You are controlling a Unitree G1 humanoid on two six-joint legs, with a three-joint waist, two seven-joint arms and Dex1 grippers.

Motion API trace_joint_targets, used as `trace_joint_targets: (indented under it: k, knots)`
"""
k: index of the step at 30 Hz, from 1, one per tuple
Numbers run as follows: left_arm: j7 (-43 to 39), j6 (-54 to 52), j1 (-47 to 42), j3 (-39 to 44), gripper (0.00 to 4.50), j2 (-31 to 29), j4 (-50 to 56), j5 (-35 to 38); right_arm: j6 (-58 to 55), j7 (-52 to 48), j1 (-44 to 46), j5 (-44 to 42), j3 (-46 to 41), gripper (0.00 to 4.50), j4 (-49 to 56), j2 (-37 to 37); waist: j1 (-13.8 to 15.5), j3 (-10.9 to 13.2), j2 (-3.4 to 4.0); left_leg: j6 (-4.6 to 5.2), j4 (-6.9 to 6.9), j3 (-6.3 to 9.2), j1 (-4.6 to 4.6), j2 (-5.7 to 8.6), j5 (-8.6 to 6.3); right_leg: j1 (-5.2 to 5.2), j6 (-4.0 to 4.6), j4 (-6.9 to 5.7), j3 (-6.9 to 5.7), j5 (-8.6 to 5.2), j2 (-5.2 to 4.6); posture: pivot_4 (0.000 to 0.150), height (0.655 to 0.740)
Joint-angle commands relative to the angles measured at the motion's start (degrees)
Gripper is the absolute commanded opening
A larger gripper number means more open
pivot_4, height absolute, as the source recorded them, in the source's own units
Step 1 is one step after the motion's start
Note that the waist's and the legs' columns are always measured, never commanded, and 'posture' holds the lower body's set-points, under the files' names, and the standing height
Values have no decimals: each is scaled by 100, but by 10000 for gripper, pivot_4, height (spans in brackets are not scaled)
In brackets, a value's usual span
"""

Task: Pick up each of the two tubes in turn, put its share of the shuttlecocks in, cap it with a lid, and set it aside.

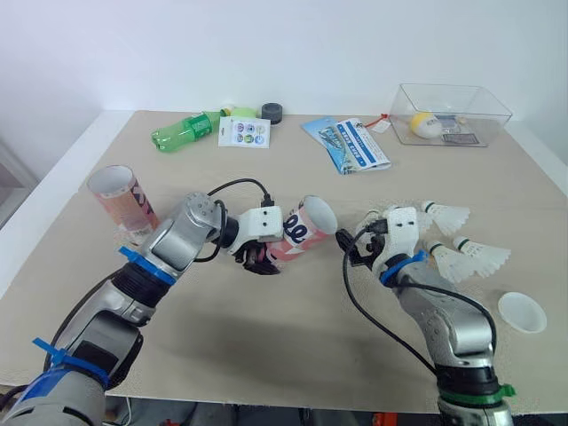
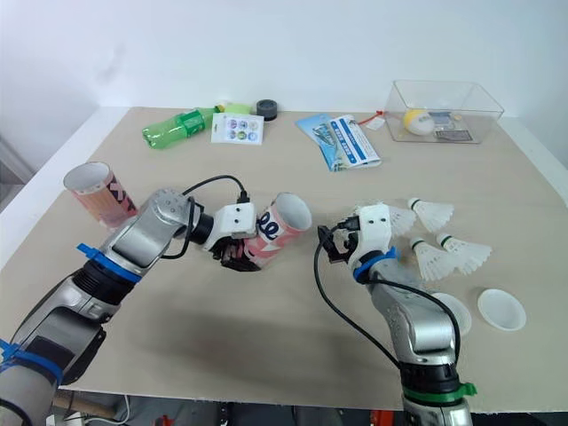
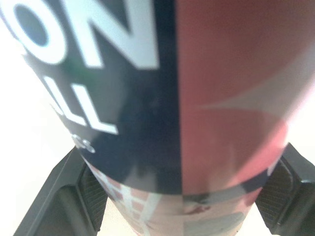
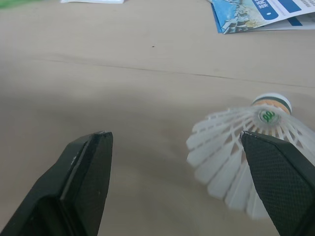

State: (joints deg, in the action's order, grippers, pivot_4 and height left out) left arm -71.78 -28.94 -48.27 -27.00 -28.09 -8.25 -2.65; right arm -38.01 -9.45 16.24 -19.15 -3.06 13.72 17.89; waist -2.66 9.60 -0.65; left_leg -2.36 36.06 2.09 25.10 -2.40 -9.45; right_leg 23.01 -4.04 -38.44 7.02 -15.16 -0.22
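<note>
Tube (image 3: pixel 197 98) betw. L end effector (image 1: pixel 259 259) pads

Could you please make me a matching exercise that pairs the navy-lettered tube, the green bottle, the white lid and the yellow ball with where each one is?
Things:
1. navy-lettered tube
2. green bottle
3. white lid
4. yellow ball

Places:
A. inside the clear box
B. lying on its side at the far edge of the table
C. gripped in the left hand
D. on the table, near its right edge

Pairs: 1-C; 2-B; 3-D; 4-A.
</note>
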Motion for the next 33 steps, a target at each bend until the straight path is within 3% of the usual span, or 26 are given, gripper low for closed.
trace_joint_targets:
  k: [1,20,25,27,31,33]
  knots:
    - [18,-47,61,-76,35476,33,78,-13,294,-75,267,140,-21,44343,-183,-41,0,0,0,0,0,0,0,0,0,0,0,0,0,0,0,1500,7400]
    - [134,-220,142,-62,35476,57,217,53,535,-34,634,523,-146,44343,-903,-90,-1,0,0,0,-1,0,1,2,0,0,-9,2,1,5,-1,1500,7400]
    - [136,-235,142,-69,35476,67,230,57,551,-21,624,558,-157,28805,-896,-85,-1,0,0,0,-1,0,1,1,0,0,-9,2,1,5,-1,1500,7400]
    - [133,-235,139,-69,35476,75,230,64,553,-15,619,574,-165,17653,-898,-89,-1,0,0,0,-1,0,1,2,0,0,-10,2,1,5,-1,1500,7400]
    - [124,-228,139,-78,35476,89,224,68,551,-34,588,620,-153,680,-859,-78,-1,0,0,0,-1,0,1,2,0,0,-9,2,1,5,-1,1500,7400]
    - [124,-223,134,-77,35476,94,216,67,547,-43,574,634,-147,243,-843,-83,-1,0,0,0,-1,0,1,2,0,0,-9,2,1,5,-1,1500,7400]
